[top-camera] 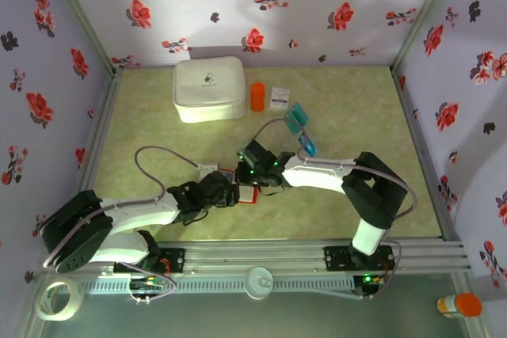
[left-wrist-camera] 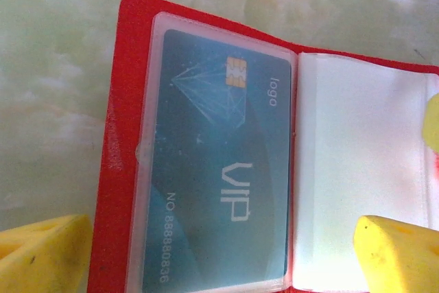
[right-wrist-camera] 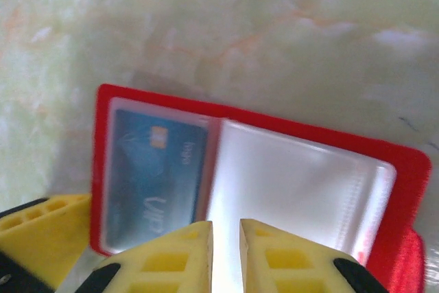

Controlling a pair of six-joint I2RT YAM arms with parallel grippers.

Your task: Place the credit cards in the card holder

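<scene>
One card sleeved, red wallet open

White arm links, black joints, grey looping cables (green lights glowing), yellow jaws.

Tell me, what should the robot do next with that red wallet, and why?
Probably send the right fingers to fetch a loose card. One card already sits in the wallet, the sleeve beside it looks empty, and loose cards lie farther out on the table.

Red card holder open flat; teal VIP card sleeved inside; loose cards, perhaps two, apart.
</scene>
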